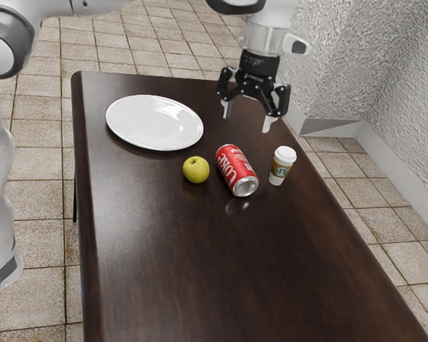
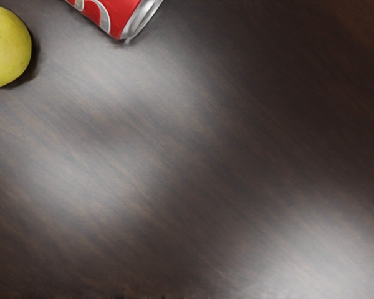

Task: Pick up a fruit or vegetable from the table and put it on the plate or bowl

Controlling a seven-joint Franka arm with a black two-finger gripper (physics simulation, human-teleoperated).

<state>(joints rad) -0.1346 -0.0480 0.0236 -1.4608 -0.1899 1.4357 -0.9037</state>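
Note:
A yellow-green apple (image 1: 196,169) rests on the dark wooden table (image 1: 200,271), just in front of the white plate (image 1: 154,122). The plate lies flat near the table's far end, toward the exterior view's left, with nothing on it. My gripper (image 1: 246,120) hangs open in the air above the table's far part, to the right of the plate and beyond the apple, holding nothing. In the wrist view the apple (image 2: 3,47) shows beside the end of the red can (image 2: 115,14).
A red soda can (image 1: 236,169) lies on its side right of the apple. A small white coffee cup (image 1: 282,165) stands upright to the can's right, near the table's edge. The near half of the table is bare wood.

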